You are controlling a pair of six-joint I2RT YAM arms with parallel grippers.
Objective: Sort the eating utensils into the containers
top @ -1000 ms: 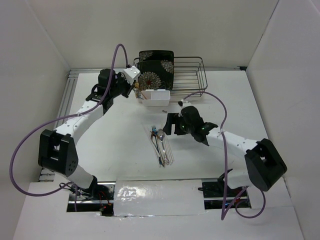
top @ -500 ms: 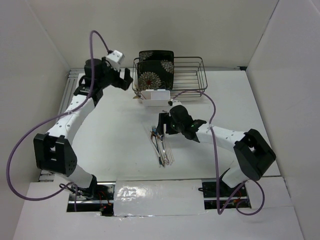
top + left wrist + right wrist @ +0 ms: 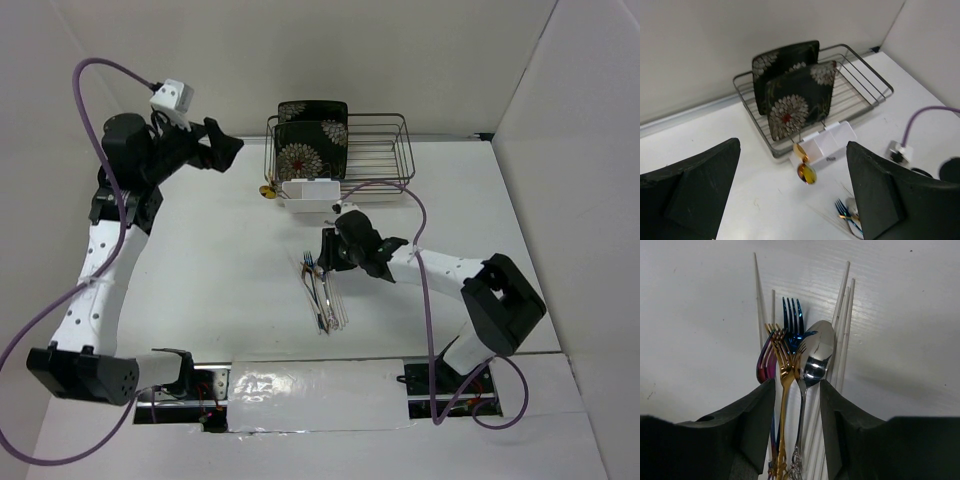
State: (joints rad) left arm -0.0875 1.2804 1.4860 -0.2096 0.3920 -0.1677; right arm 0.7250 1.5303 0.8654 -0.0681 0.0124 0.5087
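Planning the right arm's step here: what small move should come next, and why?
Probably close the right pincer: its fingers straddle the handles of the gold fork and silver spoon, with gaps showing, so nothing is gripped yet.

No readable text (mark on white tub (image 3: 837,150) illegible).

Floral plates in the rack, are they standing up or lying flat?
Standing up: both floral plates stand on edge in the wire rack, one behind the other.
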